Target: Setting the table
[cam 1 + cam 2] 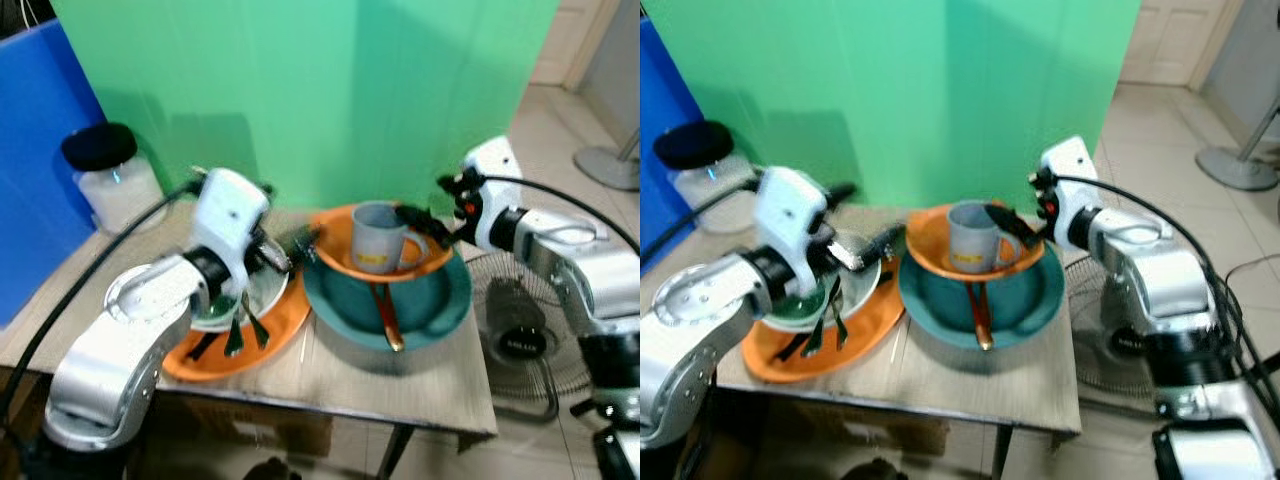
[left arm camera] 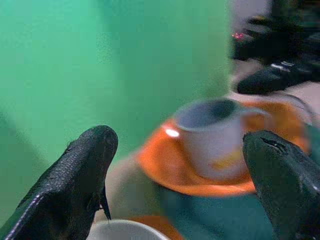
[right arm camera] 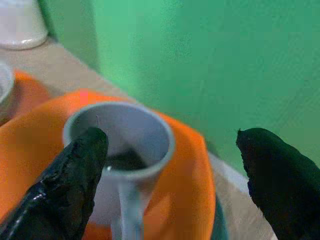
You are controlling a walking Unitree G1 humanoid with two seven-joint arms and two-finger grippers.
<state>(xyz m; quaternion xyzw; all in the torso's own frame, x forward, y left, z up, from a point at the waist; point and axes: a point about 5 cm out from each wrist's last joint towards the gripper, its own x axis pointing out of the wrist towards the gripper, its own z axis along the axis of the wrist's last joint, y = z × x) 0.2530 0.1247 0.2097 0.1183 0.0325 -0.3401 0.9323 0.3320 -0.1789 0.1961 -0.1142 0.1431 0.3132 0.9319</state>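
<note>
A grey mug (image 1: 378,238) stands on an orange plate (image 1: 437,264), which rests in a wide teal bowl (image 1: 445,305). A brown spoon (image 1: 386,318) lies in that bowl. My right gripper (image 1: 415,225) is open beside the mug's handle, its fingers (image 3: 75,185) reaching in nearly level from the right, one at the mug's rim. To the left, a white bowl (image 1: 268,290) and dark cutlery (image 1: 236,335) sit on a second orange plate (image 1: 275,330). My left gripper (image 1: 300,245) hovers open over the white bowl's rim, empty, pointing at the mug (image 2: 215,135).
A jar with a black lid (image 1: 108,175) stands at the table's back left. A green backdrop (image 1: 300,90) rises behind the table (image 1: 430,385). A floor fan (image 1: 520,335) sits just off the table's right edge.
</note>
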